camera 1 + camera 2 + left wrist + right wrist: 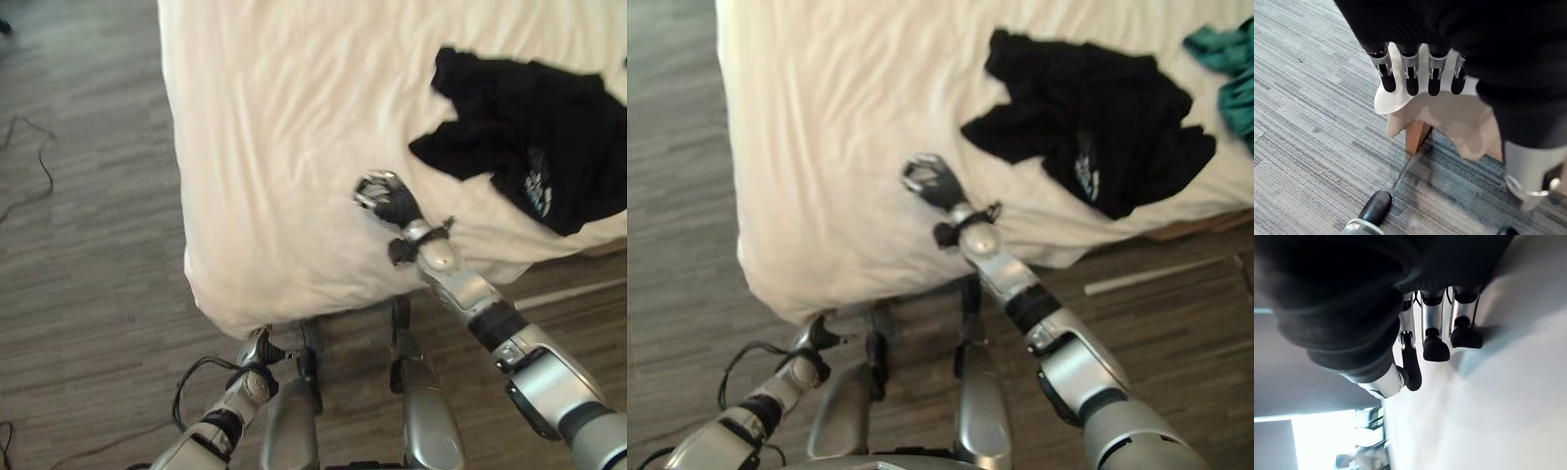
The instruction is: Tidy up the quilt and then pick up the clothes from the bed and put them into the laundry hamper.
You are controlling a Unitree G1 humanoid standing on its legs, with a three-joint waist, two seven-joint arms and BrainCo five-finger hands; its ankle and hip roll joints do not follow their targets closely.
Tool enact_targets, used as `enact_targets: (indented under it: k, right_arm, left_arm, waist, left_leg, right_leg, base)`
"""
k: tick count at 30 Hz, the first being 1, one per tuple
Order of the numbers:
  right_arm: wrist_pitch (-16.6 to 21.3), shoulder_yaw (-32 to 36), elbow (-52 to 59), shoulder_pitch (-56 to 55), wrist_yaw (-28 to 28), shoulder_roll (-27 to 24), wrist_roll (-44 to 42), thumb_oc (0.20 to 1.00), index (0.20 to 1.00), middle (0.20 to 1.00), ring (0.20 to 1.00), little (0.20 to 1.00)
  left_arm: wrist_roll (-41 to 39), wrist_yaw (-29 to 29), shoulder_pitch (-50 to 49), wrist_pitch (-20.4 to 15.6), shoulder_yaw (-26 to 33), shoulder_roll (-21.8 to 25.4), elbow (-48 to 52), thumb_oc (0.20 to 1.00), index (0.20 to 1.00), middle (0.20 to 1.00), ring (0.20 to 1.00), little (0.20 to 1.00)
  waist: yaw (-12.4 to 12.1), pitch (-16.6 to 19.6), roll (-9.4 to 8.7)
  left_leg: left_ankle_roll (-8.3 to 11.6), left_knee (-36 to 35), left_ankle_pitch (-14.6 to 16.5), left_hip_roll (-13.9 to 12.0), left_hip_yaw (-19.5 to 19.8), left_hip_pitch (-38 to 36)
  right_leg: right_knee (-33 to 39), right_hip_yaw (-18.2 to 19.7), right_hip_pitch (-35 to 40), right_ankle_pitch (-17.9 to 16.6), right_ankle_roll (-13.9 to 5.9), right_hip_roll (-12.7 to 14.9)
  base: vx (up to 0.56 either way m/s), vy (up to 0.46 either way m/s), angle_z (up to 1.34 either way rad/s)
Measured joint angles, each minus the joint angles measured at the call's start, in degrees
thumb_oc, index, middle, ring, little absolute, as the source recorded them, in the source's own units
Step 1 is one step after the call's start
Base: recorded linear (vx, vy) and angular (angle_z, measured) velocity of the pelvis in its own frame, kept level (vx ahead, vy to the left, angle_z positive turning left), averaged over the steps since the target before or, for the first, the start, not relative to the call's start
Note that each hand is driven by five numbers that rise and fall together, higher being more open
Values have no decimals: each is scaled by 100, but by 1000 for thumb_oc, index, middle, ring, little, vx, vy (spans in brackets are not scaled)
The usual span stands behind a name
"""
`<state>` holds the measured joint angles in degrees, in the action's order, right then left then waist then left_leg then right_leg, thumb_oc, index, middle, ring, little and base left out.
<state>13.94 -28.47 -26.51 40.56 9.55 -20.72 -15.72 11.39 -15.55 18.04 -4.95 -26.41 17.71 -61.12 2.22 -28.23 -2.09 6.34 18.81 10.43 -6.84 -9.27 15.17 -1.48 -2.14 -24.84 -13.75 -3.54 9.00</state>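
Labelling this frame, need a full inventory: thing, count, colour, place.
quilt: 1, cream-white, covers the bed, corner hanging over the near edge.
black garment: 1, black, crumpled on the quilt, robot's right side.
teal garment: 1, teal, on the quilt at the far right edge.
bed leg: 1, wooden, under the quilt corner.
floor: grey-brown planks, around the bed.
left hand: fingers straight, by the hanging quilt corner.
right hand: on the quilt, left of the black garment.

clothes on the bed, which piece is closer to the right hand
The black garment: it lies spread on the white quilt just past the right hand. The teal garment sits farther off, at the bed's right edge.
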Motion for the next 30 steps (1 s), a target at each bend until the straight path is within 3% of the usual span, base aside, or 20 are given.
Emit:
enact_targets:
  k: [2, 4, 7, 10, 12, 13, 14, 15, 17, 18, 19, 20, 21, 22, 23, 24, 25, 27, 29, 30]
  right_arm:
    - [76, 401, 183, -303, 27, 88, 62, 200, 200, 200, 200, 200]
    - [219, 1568, 437, -1356, 37, 302, -34, 200, 200, 200, 200, 200]
    - [110, 1932, 168, -2233, 178, 224, -254, 200, 200, 200, 200, 200]
    - [-269, 3022, -1573, -4242, 113, 310, -688, 200, 200, 200, 200, 200]
    - [-615, 3125, -2175, -4632, 122, 267, -857, 200, 200, 200, 200, 200]
    - [-655, 3041, -2215, -4773, 99, 269, -905, 200, 200, 200, 200, 200]
    - [-668, 2998, -2508, -4722, 9, 300, -905, 533, 533, 533, 533, 533]
    - [-696, 2837, -2705, -4734, -28, 391, -898, 1000, 1000, 1000, 1000, 1000]
    - [-767, 2498, -2937, -4834, -112, 476, -871, 1000, 1000, 1000, 1000, 1000]
    - [-877, 2073, -3590, -4709, -155, 549, -615, 1000, 1000, 1000, 1000, 1000]
    - [-994, 1846, -4001, -4515, -101, 759, -428, 1000, 1000, 1000, 1000, 1000]
    - [-988, 1769, -3938, -4541, -149, 753, -330, 1000, 1000, 1000, 1000, 1000]
    - [-997, 1662, -4007, -4547, -199, 699, -162, 1000, 1000, 1000, 1000, 1000]
    - [-996, 1576, -3990, -4508, -240, 617, 12, 1000, 1000, 1000, 1000, 1000]
    - [-1000, 1600, -3978, -4504, -248, 605, 119, 1000, 1000, 1000, 1000, 1000]
    - [-981, 1555, -4108, -4436, -275, 636, 239, 1000, 1000, 1000, 1000, 1000]
    - [-1009, 1232, -4153, -3989, -333, 761, 481, 1000, 1000, 1000, 1000, 1000]
    - [-950, 1112, -4056, -3777, -325, 842, 693, 1000, 1000, 1000, 1000, 1000]
    - [-1012, 960, -4213, -3756, -337, 898, 848, 1000, 1000, 1000, 1000, 1000]
    - [-1019, 899, -4325, -3746, -312, 892, 946, 1000, 1000, 1000, 1000, 1000]
  left_arm:
    - [3, 19, -35, 16, -21, 23, 69, 1000, 1000, 1000, 1000, 1000]
    - [18, 25, -107, 14, -32, 10, 331, 1000, 1000, 1000, 1000, 1000]
    - [22, 53, -252, 37, 2, 45, 371, 1000, 1000, 1000, 1000, 1000]
    - [67, 204, -469, 84, 162, -36, 165, 1000, 1000, 1000, 1000, 1000]
    - [64, 221, -861, 185, 390, -119, -197, 1000, 1000, 1000, 1000, 1000]
    - [64, 227, -973, 249, 359, -160, -262, 1000, 1000, 1000, 1000, 1000]
    - [65, 250, -1149, 296, 370, -268, -461, 1000, 1000, 1000, 1000, 1000]
    - [62, 263, -1217, 327, 397, -278, -596, 1000, 1000, 1000, 1000, 1000]
    - [62, 320, -1477, 390, 427, -397, -676, 1000, 1000, 1000, 1000, 1000]
    - [59, 387, -1689, 399, 413, -492, -953, 1000, 1000, 1000, 1000, 1000]
    - [7, 402, -2002, 427, 622, -553, -1155, 1000, 1000, 1000, 1000, 1000]
    - [4, 430, -1846, 472, 729, -551, -1207, 1000, 1000, 1000, 1000, 1000]
    - [4, 461, -1832, 471, 740, -512, -1220, 1000, 1000, 1000, 1000, 1000]
    - [-29, 518, -1880, 456, 740, -539, -1255, 1000, 1000, 1000, 1000, 1000]
    - [-83, 559, -1965, 460, 913, -540, -1171, 1000, 1000, 1000, 1000, 1000]
    - [-247, 540, -2082, 443, 900, -545, -1130, 1000, 1000, 1000, 1000, 1000]
    - [-344, 437, -2255, 488, 917, -523, -1078, 1000, 1000, 1000, 1000, 1000]
    - [-409, 523, -2130, 510, 805, -375, -1107, 1000, 1000, 1000, 1000, 1000]
    - [-475, 544, -2118, 507, 678, -335, -1112, 1000, 1000, 1000, 1000, 1000]
    - [-589, 503, -2102, 512, 637, -395, -1112, 1000, 1000, 1000, 1000, 1000]
  waist:
    - [125, -92, -19]
    - [206, -112, -20]
    - [301, -84, -134]
    - [774, 106, -174]
    - [894, 294, -182]
    - [954, 344, -186]
    - [954, 477, 83]
    - [840, 564, 154]
    - [800, 852, 200]
    - [505, 1291, 359]
    - [222, 1622, 333]
    - [314, 1628, 183]
    - [209, 1672, 143]
    - [203, 1723, 124]
    - [267, 1785, 128]
    - [36, 1830, 93]
    - [-303, 1835, -202]
    - [-363, 1779, -378]
    - [-552, 1732, -497]
    - [-636, 1701, -466]
  left_leg:
    - [-14, 105, 68, -19, -88, -54]
    - [-17, 57, 153, -33, -77, -365]
    - [-23, -184, 177, -28, -134, -876]
    - [-45, -927, 82, 102, -433, -1869]
    - [-32, -1338, -43, 51, -840, -2368]
    - [-39, -1336, -47, -20, -1146, -2469]
    - [-27, -1394, -56, -371, -1809, -2559]
    - [-21, -1394, -59, -465, -2222, -2779]
    - [-35, -1391, -50, -518, -2445, -3107]
    - [-21, -1468, -31, -550, -3019, -3557]
    - [455, -844, -258, -874, -2997, -3638]
    - [558, -32, -669, -1047, -2571, -3252]
    - [558, 129, -711, -1053, -2451, -3203]
    - [507, 428, -851, -1273, -2388, -3022]
    - [435, 683, -1313, -1190, -2117, -2847]
    - [118, 1005, -1771, -1190, -1861, -2816]
    - [-169, 1714, -2499, -438, -348, -2350]
    - [-16, 2139, -833, 83, 824, -1342]
    - [-1, 1463, -491, 308, 1224, -995]
    - [1, 558, -463, 254, 1226, -850]
  right_leg:
    - [-82, 26, 15, -4, 1, -10]
    - [-213, 52, 290, 24, 41, -34]
    - [-199, 123, 667, 134, 14, -44]
    - [56, 122, 1263, 263, -60, -104]
    - [120, 39, 1298, 293, -16, -117]
    - [190, -284, 1235, 448, 69, -91]
    - [-330, -1715, 974, 1015, 258, 29]
    - [-928, -2762, 934, 1097, 406, 383]
    - [-1434, -3226, 1024, 1253, 429, 869]
    - [-2358, -4375, 1166, 1669, 789, 1211]
    - [-2360, -4182, 1262, 1887, 676, 921]
    - [-2078, -4042, 1393, 1916, 696, 809]
    - [-1648, -3509, 1455, 1821, 810, 469]
    - [-847, -2855, 1822, 1519, 870, -51]
    - [-619, -2782, 1972, 1379, 682, -262]
    - [-408, -2471, 2095, 1311, 714, -468]
    - [3, -1481, 2150, 1103, 878, -659]
    - [525, -1056, 2301, 892, 908, -684]
    - [615, -639, 2450, 897, 935, -726]
    - [660, -444, 2596, 996, 869, -774]
  base:
    - [40, 56, -14]
    - [86, 52, 2]
    - [120, 20, -13]
    - [148, 27, -31]
    - [39, -56, -113]
    - [41, -91, -210]
    - [98, -85, -230]
    - [105, -86, -235]
    - [127, -186, -175]
    - [288, -485, -268]
    - [341, -507, -244]
    - [241, -375, -157]
    - [198, -312, -61]
    - [140, -310, -65]
    - [221, -309, -101]
    - [206, -138, -227]
    - [183, -52, -293]
    - [224, 30, -188]
    - [393, 97, -97]
    - [353, 70, -95]
